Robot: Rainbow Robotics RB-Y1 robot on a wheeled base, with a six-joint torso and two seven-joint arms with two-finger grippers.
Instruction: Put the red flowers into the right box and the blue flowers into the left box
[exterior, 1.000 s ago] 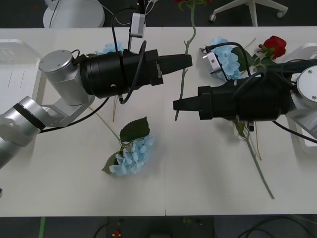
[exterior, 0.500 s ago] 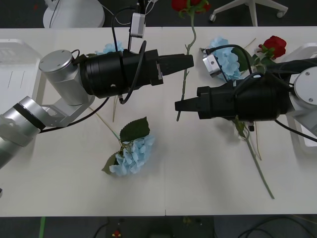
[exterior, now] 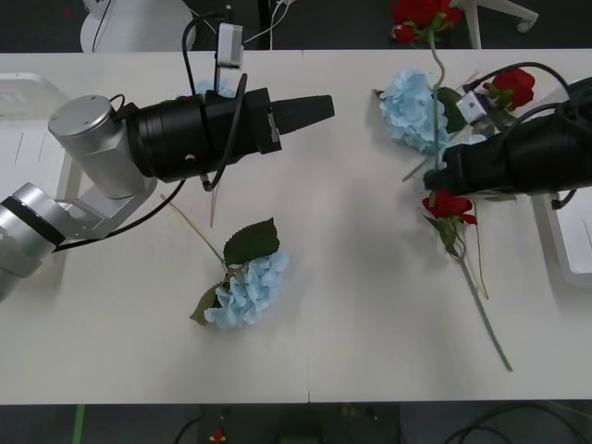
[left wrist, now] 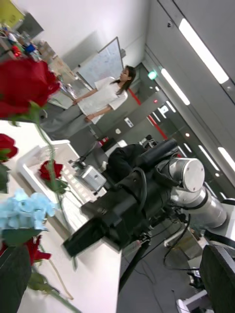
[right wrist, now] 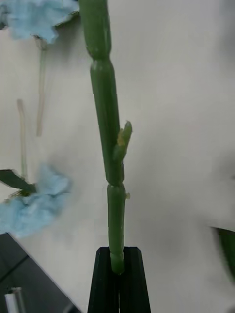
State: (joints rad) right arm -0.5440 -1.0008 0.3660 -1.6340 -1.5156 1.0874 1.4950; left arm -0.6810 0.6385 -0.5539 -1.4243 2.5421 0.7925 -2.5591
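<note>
The white table (exterior: 370, 314) runs the width of the front view, with dark floor beyond its far edge. At its left end sits the left box (exterior: 23, 129), and above the table beside it my left gripper (exterior: 319, 108) hovers idle, wide open. Near the middle lies a blue hydrangea (exterior: 248, 289); another blue hydrangea (exterior: 412, 106) lies further right. My right gripper (exterior: 433, 178) is clenched on the thin green stem of a red rose (exterior: 418, 13), stem upright and bloom past the table's far edge; the wrist view shows the stem (right wrist: 108, 122) pinched at its lowest tip between the black fingers (right wrist: 129, 279). Another rose (exterior: 450, 205) lies just below that gripper. The right box (exterior: 564, 245) peeks out at the far right. With so little stem in the grip, I judge a slow, level carry best — a swing could tip the heavy bloom out. I can read no writing or labels.
</note>
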